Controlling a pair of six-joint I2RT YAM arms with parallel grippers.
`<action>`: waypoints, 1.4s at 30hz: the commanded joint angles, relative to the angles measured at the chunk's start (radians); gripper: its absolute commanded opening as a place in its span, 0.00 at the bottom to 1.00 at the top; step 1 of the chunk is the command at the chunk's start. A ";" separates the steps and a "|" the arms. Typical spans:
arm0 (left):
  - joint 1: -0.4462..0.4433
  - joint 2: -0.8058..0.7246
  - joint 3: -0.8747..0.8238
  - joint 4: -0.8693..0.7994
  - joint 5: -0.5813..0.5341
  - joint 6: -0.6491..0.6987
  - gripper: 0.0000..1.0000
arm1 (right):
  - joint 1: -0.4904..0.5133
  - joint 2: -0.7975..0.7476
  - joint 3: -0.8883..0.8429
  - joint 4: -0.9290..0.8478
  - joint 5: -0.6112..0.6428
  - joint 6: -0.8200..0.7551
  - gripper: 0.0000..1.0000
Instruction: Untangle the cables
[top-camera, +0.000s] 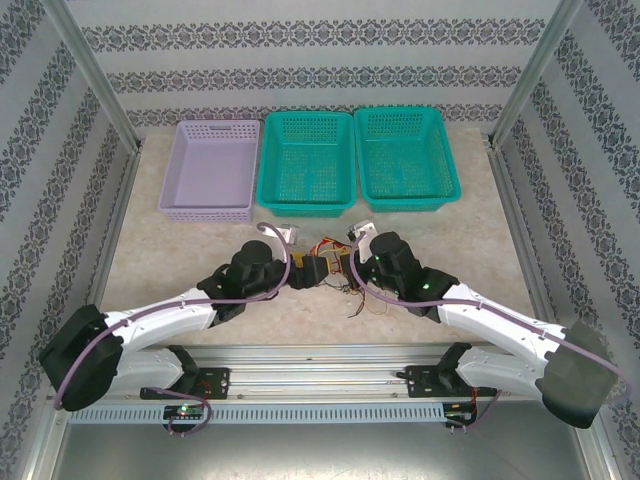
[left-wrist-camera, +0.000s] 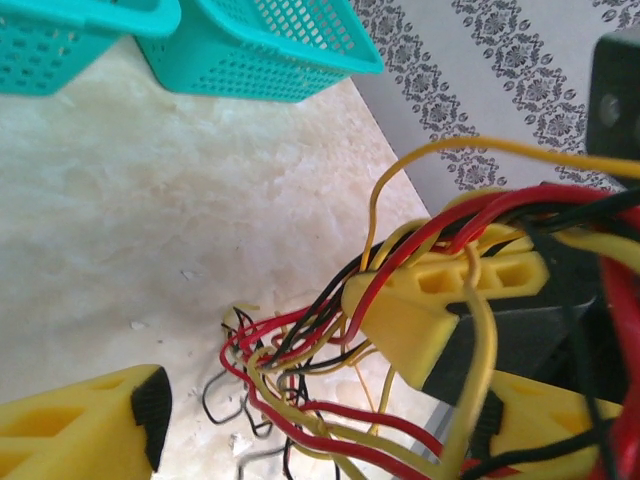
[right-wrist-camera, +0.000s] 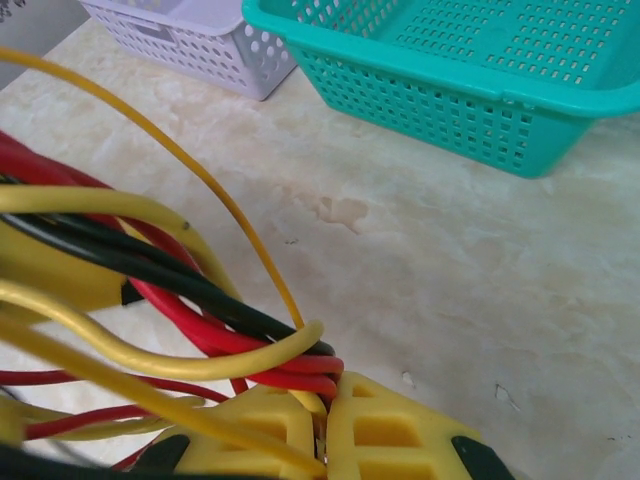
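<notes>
The cables (top-camera: 334, 262) are a tangled bunch of thin red, yellow and black wires, held up between the two arms at the table's middle. A few loose strands (top-camera: 362, 300) trail down onto the table. My right gripper (right-wrist-camera: 326, 415) is shut on one end of the bunch (right-wrist-camera: 210, 300), with red, black and yellow wires fanning out to the left. In the left wrist view its yellow fingers (left-wrist-camera: 425, 310) clamp the wires. My left gripper (left-wrist-camera: 320, 430) is open, its fingers wide apart, and the hanging loops (left-wrist-camera: 300, 355) run between them without being pinched.
Three baskets stand in a row at the back: a lilac one (top-camera: 210, 170) on the left and two teal ones (top-camera: 308, 160) (top-camera: 405, 155) beside it. Patterned walls and metal posts close in the sides. Bare marbled table (top-camera: 180, 255) lies ahead of the arms.
</notes>
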 joint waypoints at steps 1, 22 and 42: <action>-0.013 0.023 -0.021 0.099 0.007 -0.028 0.66 | 0.013 0.004 0.048 0.017 -0.046 0.035 0.00; -0.004 -0.237 0.109 -0.521 0.082 0.122 0.00 | -0.122 0.046 0.091 -0.146 0.157 0.009 0.00; 0.051 -0.233 0.367 -1.037 0.127 0.294 0.00 | -0.239 0.074 0.096 -0.143 0.010 -0.022 0.00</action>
